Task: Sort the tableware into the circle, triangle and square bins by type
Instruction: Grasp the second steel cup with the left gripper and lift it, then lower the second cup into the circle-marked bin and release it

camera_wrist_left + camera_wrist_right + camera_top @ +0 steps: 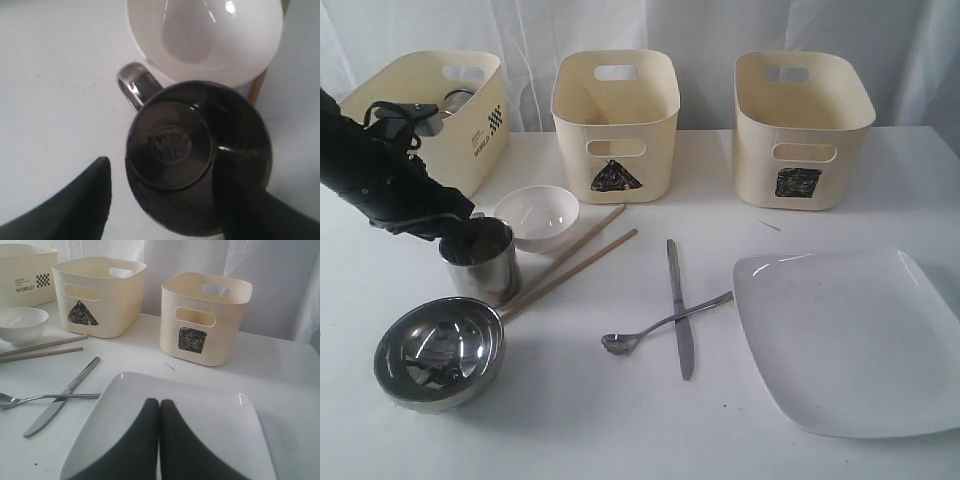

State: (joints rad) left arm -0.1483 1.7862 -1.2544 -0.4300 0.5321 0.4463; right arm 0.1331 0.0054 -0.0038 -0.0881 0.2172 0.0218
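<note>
On the left of the worktop (580,430), a steel cup (480,262), upright, just in front of the small white bowl (537,215) and just behind the shiny steel bowl (440,352). Above the cup, the left arm (375,175), slanting down from the left edge of the exterior view. At its end, the left jaws open wide: one finger (75,210) clear of the cup's wall, the other (260,210) across the cup's opposite side, contact there impossible to tell. Straight down from the left wrist view, the cup's dark inside and stamped base, with its handle (134,85) turned toward the white bowl.

At the front right, the large white square plate (850,340), flat on the worktop. High above the worktop, the right jaws closed, fingers (142,445) pressed together with nothing between them.

In the middle, two wooden chopsticks (582,255) side by side, aslant from beside the white bowl toward the shiny steel bowl. Between them and the plate, the metal knife (679,305) and metal spoon (660,325), crossed, the spoon's handle lying over the knife.

Along the back, the triangle bin (615,125) in the centre and the square bin (802,125) to its right. At the left, a third tub (430,115), turned askew, a printed label on its visible side, with a curved steel rim (457,98) showing inside, too little of it to name.
</note>
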